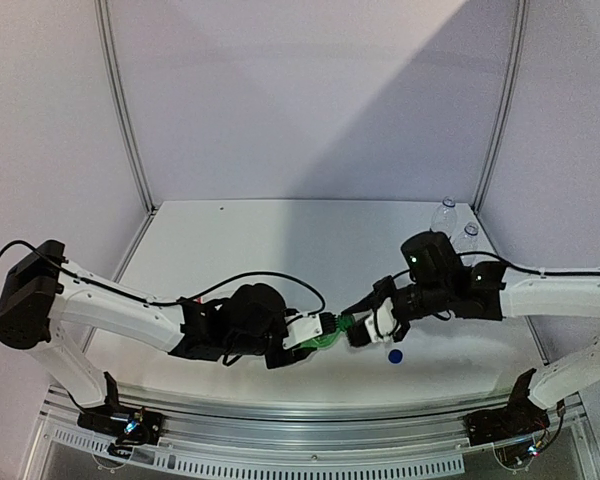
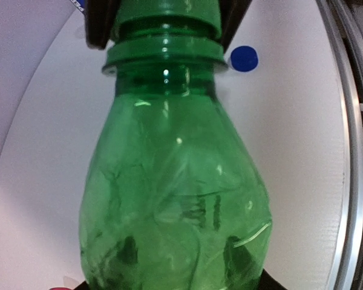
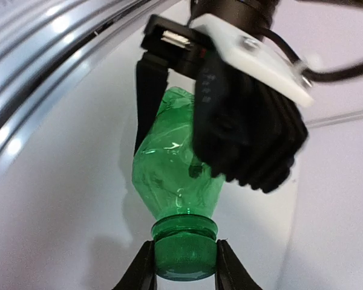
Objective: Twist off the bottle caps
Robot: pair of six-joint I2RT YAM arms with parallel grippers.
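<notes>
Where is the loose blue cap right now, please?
In the top view, the blue cap lies on the table right of centre, just on the near side of the right gripper, which grips the green cap.

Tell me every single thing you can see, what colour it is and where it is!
green bottle: one, green, held sideways above the table between the two grippers
green cap: one, green, on the green bottle's neck
blue cap: one, blue, lying loose on the table near the right gripper
clear bottles: two, see-through, standing at the table's far right corner
table: one, white, under everything
left gripper: one, black and white, shut on the green bottle's body
right gripper: one, black, shut on the green cap
</notes>
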